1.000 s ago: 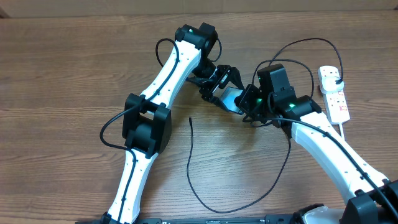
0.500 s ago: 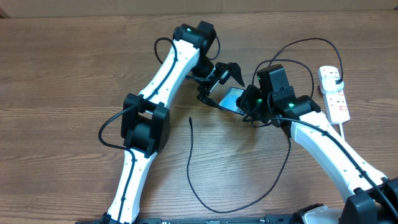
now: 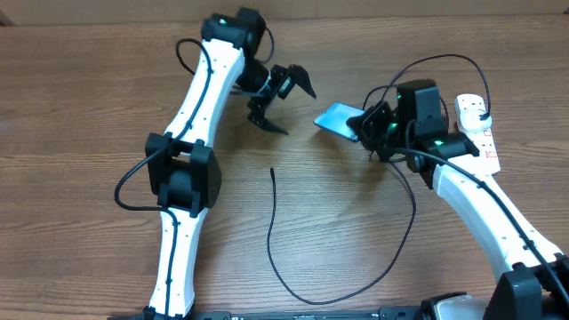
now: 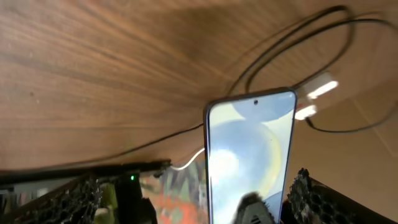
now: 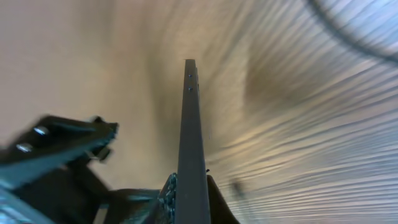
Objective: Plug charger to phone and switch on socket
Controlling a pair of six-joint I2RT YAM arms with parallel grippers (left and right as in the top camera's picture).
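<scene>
The phone [image 3: 336, 118], its cyan screen up and tilted, hangs above the table with my right gripper [image 3: 366, 125] shut on its right end. In the right wrist view the phone [image 5: 191, 124] shows edge-on, pinched between the fingers [image 5: 170, 194]. My left gripper [image 3: 283, 100] is open, a short way to the phone's left and apart from it. Its camera faces the phone's screen [image 4: 249, 149]. The charger [image 3: 277, 258] is a thin black cable looping over the table, its free tip [image 3: 272, 170] lying loose. The socket [image 3: 480, 142] lies at the far right.
A black plug [image 3: 478, 108] sits in the socket's far end, with black cable arcing back over the right arm. The socket's white cord [image 3: 494, 191] trails toward the front right. Both arms' white links lie either side of the table's middle.
My left gripper has opened, let go of the phone and drawn back to the left. The right gripper has carried the phone a little to the right and farther back.
</scene>
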